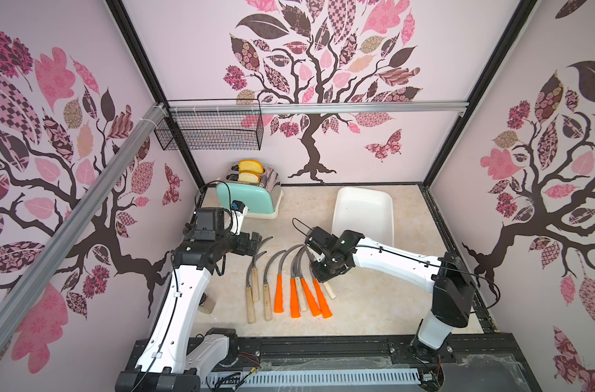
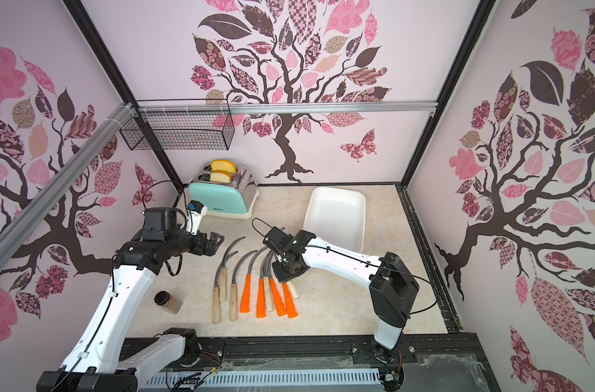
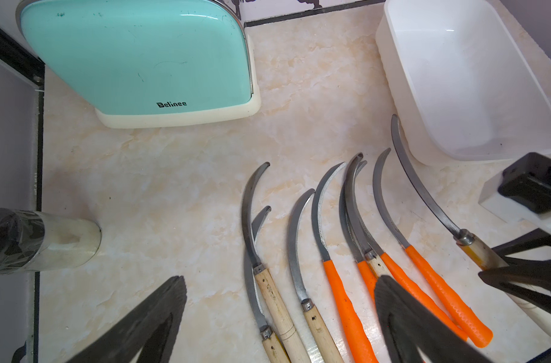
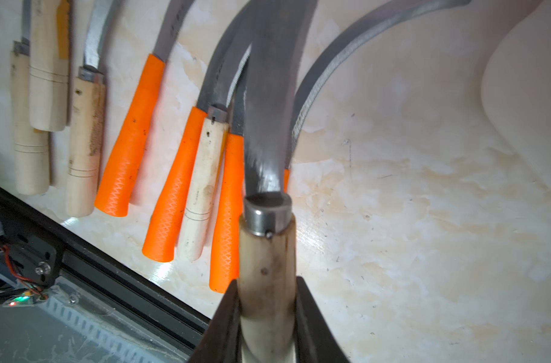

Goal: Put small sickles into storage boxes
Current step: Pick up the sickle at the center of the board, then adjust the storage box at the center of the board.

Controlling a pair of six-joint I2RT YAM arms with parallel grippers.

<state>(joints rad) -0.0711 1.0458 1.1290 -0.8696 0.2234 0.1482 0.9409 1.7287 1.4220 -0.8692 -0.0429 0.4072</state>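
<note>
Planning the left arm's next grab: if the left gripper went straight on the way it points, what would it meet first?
Most likely the curved blades of the wooden-handled sickles at its end of the row: the open left gripper aims down at them. Depth is unclear.

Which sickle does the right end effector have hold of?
The wooden-handled sickle at the row's end nearest the white tray. The right end effector is clamped on its handle; the other sickles lie ungripped.

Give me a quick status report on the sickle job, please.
Right gripper shut on wooden-handled sickle. Left gripper open. White tray empty. Path clear.
</note>
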